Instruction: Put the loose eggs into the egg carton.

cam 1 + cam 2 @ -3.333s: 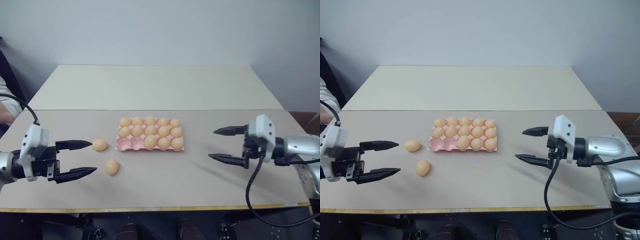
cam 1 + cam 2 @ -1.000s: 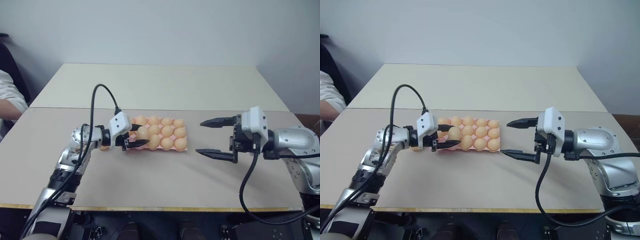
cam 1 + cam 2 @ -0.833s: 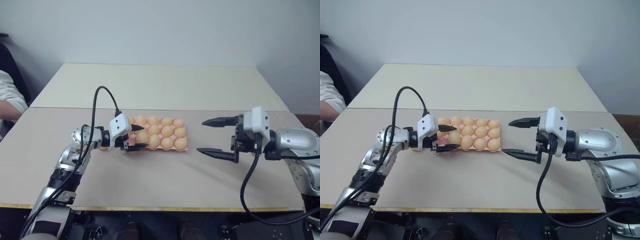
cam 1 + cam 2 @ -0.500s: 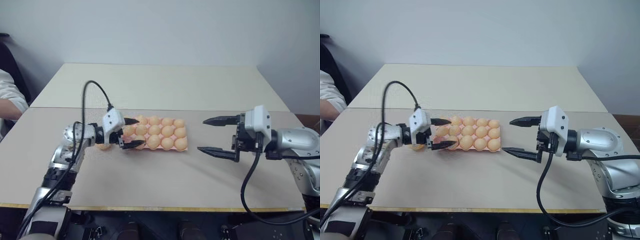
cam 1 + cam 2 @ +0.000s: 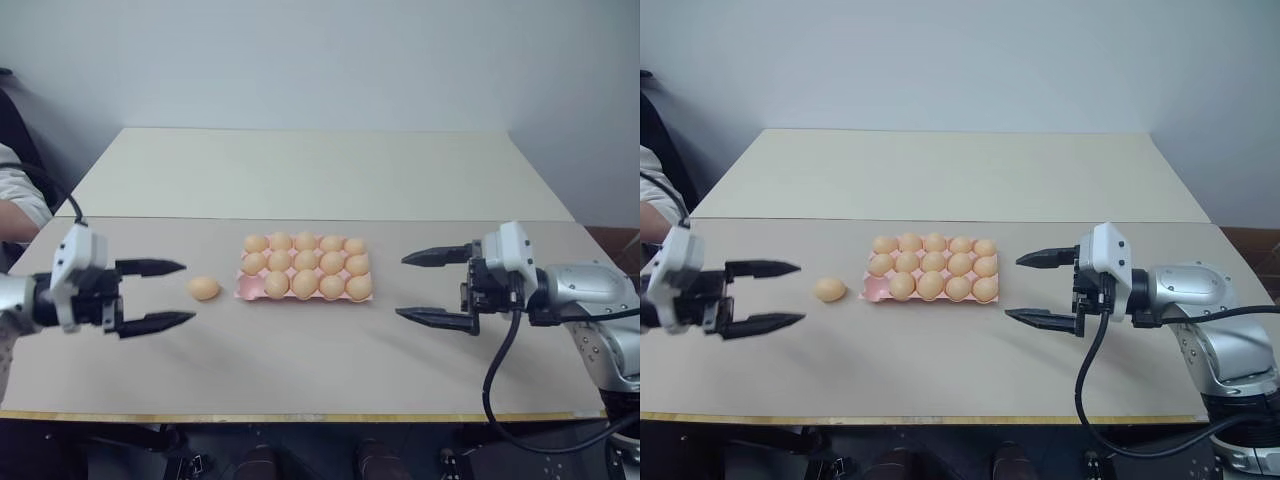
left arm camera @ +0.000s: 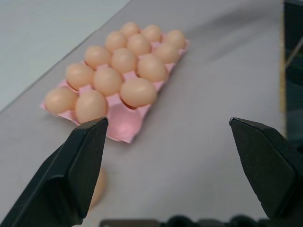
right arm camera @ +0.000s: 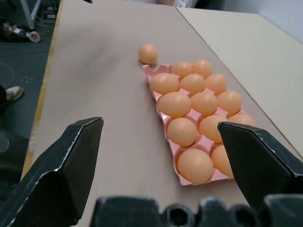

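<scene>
Now the pink egg carton [image 5: 303, 291] is sitting at the middle of the tan table [image 5: 300, 370], holding fourteen eggs, with one cup lying empty at its near left corner. One loose egg [image 5: 204, 288] is resting on the table just beside the carton's left edge, apart from it. Off to the left, the left gripper [image 5: 170, 294] is hovering with its black fingers spread wide, grasping nothing and pointing toward that egg. On the right, the right gripper [image 5: 422, 288] is hanging near the carton's right side, its fingers likewise parted and empty. At the far left edge, a person's sleeve [image 5: 20, 200] is showing.
</scene>
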`<state>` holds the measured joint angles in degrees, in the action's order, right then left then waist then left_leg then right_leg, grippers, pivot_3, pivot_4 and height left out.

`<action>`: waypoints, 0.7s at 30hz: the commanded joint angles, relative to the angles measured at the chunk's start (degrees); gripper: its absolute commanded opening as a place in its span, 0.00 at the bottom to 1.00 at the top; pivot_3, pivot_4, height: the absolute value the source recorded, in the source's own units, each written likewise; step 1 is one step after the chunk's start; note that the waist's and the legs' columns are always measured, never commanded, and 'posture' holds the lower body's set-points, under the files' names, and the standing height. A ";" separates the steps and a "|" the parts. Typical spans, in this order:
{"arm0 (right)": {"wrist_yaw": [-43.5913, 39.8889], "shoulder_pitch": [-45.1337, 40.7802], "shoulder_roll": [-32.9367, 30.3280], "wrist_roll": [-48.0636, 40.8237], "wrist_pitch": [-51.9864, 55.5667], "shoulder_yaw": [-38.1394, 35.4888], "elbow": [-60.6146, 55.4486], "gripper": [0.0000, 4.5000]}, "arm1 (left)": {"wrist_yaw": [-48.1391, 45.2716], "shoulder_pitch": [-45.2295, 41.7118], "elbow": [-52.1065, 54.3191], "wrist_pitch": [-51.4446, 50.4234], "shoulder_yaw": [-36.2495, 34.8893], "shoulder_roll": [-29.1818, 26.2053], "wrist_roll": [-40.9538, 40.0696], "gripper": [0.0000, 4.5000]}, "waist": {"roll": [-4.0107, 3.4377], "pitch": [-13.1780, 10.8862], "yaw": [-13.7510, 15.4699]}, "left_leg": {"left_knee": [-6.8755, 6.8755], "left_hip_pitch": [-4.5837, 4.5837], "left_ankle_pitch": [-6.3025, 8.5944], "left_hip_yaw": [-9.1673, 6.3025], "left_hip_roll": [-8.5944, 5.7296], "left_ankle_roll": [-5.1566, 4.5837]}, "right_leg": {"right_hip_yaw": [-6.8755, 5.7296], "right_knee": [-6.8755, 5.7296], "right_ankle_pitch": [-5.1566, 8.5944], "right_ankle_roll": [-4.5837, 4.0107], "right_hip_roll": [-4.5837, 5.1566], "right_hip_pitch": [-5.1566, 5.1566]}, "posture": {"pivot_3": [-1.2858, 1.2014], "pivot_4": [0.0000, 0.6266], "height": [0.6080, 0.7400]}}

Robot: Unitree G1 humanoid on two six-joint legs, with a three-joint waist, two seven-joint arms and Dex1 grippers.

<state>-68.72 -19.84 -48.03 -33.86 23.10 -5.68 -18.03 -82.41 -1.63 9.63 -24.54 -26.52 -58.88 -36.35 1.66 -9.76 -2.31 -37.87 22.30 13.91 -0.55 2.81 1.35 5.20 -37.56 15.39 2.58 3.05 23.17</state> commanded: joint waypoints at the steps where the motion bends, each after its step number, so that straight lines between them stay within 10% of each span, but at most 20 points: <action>1: -1.14 -0.79 -1.04 -0.46 -1.12 -1.31 -0.33 1.00 | 0.67 3.09 4.37 -0.64 -4.82 -0.87 -1.21 0.99 | 0.00 0.00 0.09 | 0.00 -0.02 0.00 0.00 0.00 0.00 | -0.01 0.00 0.00 -0.01 -0.01 0.00 | 0.52 0.24 1.00; 12: -1.94 -0.68 -1.32 -0.80 -0.89 -1.42 -0.74 1.00 | 4.74 5.12 7.90 -1.64 -4.96 0.29 -2.38 0.99 | 0.00 0.00 -0.11 | 0.01 -0.03 0.00 0.00 0.00 0.00 | 0.01 0.01 0.01 -0.02 -0.02 0.00 | 0.52 0.24 1.00; 21: -1.71 -1.06 -1.26 -1.44 -0.42 -1.38 -1.38 1.00 | 25.31 -6.27 -6.47 2.86 2.79 8.06 9.88 0.99 | 0.01 0.00 0.05 | 0.01 -0.10 0.00 -0.03 -0.03 0.00 | 0.02 -0.03 -0.01 -0.02 -0.03 -0.06 | 0.52 0.24 1.00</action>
<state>-70.06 -19.95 -48.67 -34.01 23.11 -5.51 -17.95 -59.66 -6.83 5.15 -23.69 -24.12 -50.84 -28.68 1.67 -9.75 -2.26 -37.86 22.23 13.91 -0.58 2.78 1.35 5.21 -37.57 15.38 2.56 3.01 23.12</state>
